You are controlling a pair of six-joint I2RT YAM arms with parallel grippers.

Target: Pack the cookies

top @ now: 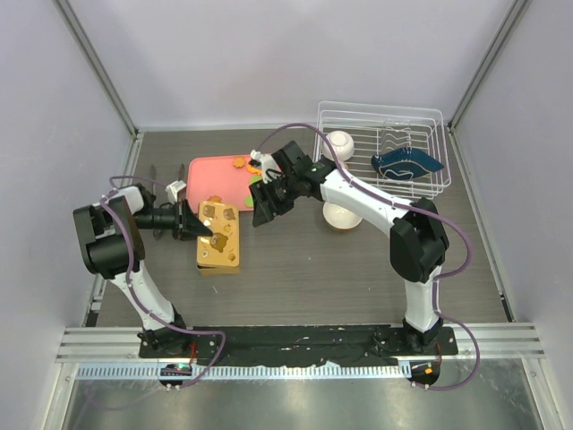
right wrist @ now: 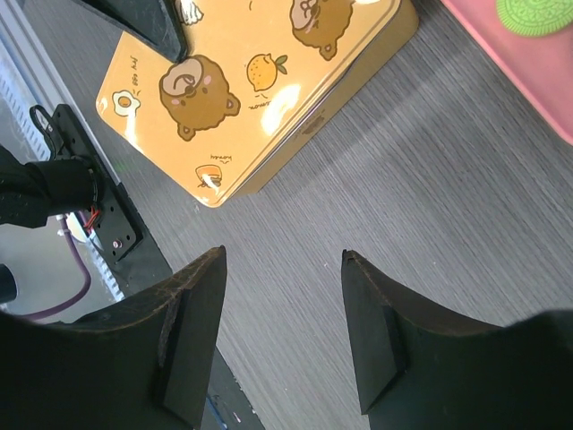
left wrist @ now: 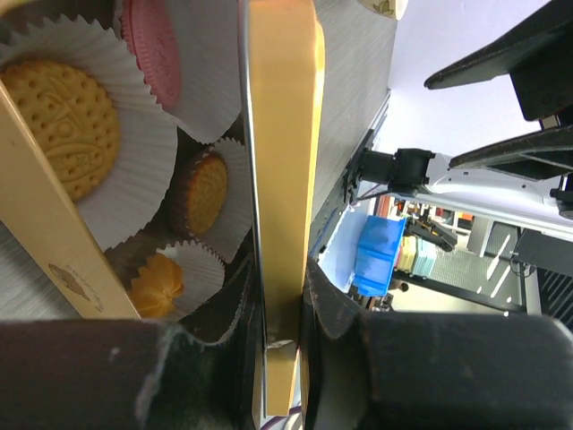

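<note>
The left gripper (left wrist: 285, 333) is clamped tight on the edge of the yellow tin's lid (left wrist: 281, 161), which bears cartoon bears on top. Beside that edge, inside the tin (top: 220, 258), several cookies (left wrist: 59, 127) sit in white paper cups (left wrist: 148, 152): yellow, pink and orange ones. The right gripper (right wrist: 282, 262) hangs over the bare grey table (right wrist: 430, 197) with its jaws parted and nothing between them. A green cookie (right wrist: 537, 13) lies on the pink tray (top: 210, 175) close by.

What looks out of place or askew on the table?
The bear-print tin lid is askew: the left gripper pinches its edge, holding it tilted off the tin, leaving cookies in paper cups exposed.
</note>
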